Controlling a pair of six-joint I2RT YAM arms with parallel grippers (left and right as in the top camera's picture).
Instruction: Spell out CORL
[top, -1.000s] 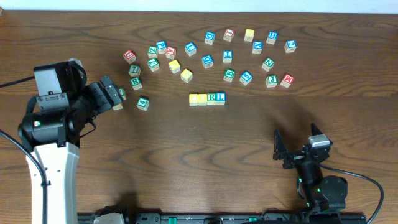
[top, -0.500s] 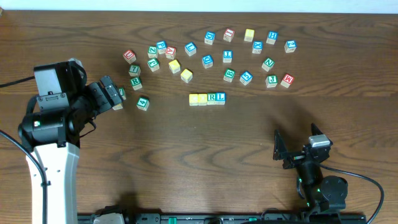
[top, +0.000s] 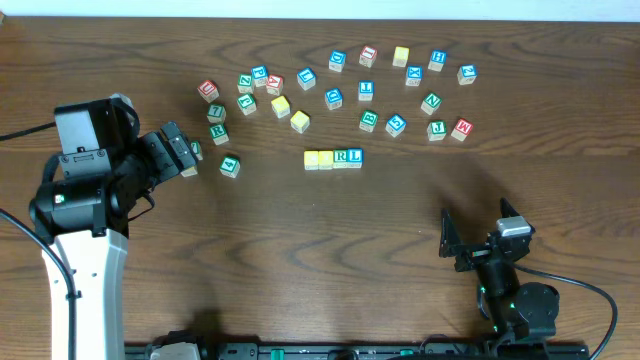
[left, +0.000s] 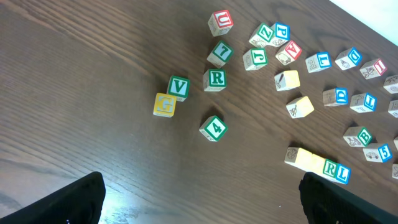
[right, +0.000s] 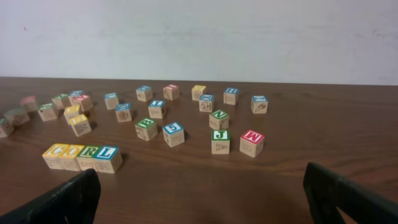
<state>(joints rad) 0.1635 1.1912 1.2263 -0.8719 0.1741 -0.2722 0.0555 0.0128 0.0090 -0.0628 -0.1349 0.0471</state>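
A row of four touching letter blocks (top: 333, 158) lies at the table's middle: two yellow, a green R, a blue L. In the right wrist view the row (right: 81, 155) reads C, O, R, L. It also shows in the left wrist view (left: 317, 163). My left gripper (top: 183, 152) is open and empty at the left, beside a yellow G block (left: 164, 104) and a green V block (left: 178, 87). My right gripper (top: 473, 238) is open and empty near the front right, well away from the row.
Many loose letter blocks lie scattered across the far half of the table, among them a green 4 (top: 230, 166), a spare green R (top: 218, 132), a green J (right: 220, 140) and a red M (right: 252, 142). A white wall stands behind the table.
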